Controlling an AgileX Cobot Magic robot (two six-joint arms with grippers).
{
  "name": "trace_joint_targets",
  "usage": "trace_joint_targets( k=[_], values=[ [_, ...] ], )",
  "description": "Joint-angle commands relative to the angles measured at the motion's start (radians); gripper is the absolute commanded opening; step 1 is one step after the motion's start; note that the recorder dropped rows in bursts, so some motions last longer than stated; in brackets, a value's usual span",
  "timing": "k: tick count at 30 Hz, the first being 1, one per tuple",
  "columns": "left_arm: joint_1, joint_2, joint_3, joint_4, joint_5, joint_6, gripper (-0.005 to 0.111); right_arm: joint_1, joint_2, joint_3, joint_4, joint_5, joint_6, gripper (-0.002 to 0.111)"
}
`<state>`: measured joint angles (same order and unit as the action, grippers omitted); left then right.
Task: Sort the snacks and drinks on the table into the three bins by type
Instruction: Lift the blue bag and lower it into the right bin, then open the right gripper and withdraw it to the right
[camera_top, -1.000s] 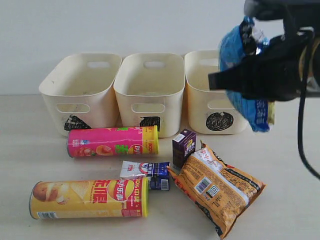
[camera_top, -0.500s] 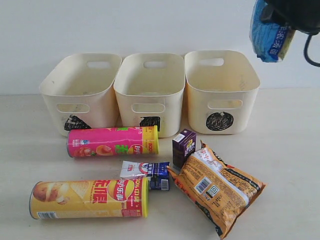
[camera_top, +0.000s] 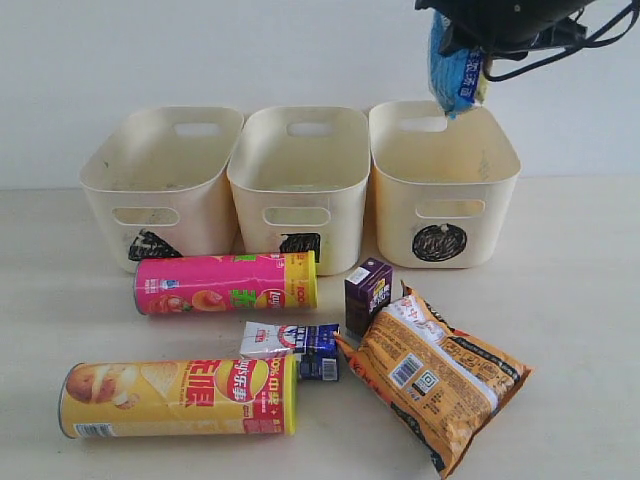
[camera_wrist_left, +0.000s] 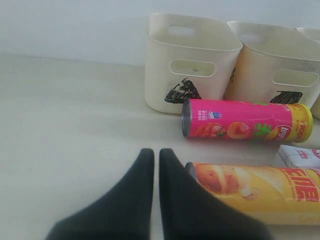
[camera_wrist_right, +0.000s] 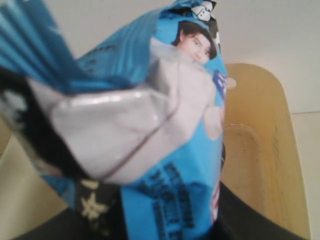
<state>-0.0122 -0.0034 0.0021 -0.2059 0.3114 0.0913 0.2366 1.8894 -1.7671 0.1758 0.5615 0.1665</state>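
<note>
My right gripper is shut on the blue-white foil bag, which hangs above the back of the circle bin; in the right wrist view the bag fills the frame with the bin below. Triangle bin and square bin stand to its left. On the table lie the pink tube, yellow tube, orange bag, purple carton and white-blue carton. My left gripper is shut, empty, beside the yellow tube.
A pale wall rises behind the bins. Bare tabletop lies right of the orange bag and left of the tubes. A black cable trails from the right arm at the top right.
My right gripper has carried the blue-white bag back and then leftward, from in front of the circle bin to above its back. Nothing on the table moved.
</note>
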Motion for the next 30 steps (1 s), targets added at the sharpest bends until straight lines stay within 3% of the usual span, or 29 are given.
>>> trace_joint_targets(
  k=[1, 7, 9, 15, 18, 26, 28, 30],
  values=[
    [0.002, 0.003, -0.002, -0.008, -0.001, -0.009, 0.004, -0.009, 0.057, -0.042, -0.003, -0.014, -0.012, 0.000],
    [0.002, 0.003, -0.002, -0.008, -0.003, -0.009, 0.004, -0.009, 0.100, -0.042, -0.003, -0.049, -0.012, 0.006],
    [0.002, 0.003, -0.002, -0.008, -0.003, -0.009, 0.004, -0.009, 0.112, -0.042, -0.003, -0.051, -0.012, 0.017],
    [0.002, 0.003, -0.002, -0.008, -0.003, -0.009, 0.004, -0.009, 0.144, -0.042, -0.003, -0.042, -0.012, 0.069],
    [0.002, 0.003, -0.002, -0.008, -0.003, -0.009, 0.004, -0.009, 0.144, -0.042, -0.003, -0.042, -0.016, 0.080],
    [0.002, 0.003, -0.002, -0.008, -0.003, -0.009, 0.004, -0.009, 0.064, -0.042, -0.003, 0.011, -0.029, 0.077],
    [0.002, 0.003, -0.002, -0.008, -0.003, -0.009, 0.004, -0.009, 0.032, -0.042, -0.006, 0.061, -0.059, 0.066],
    [0.002, 0.003, -0.002, -0.008, -0.003, -0.009, 0.004, -0.009, 0.001, -0.042, -0.006, 0.129, -0.109, 0.046]
  ],
)
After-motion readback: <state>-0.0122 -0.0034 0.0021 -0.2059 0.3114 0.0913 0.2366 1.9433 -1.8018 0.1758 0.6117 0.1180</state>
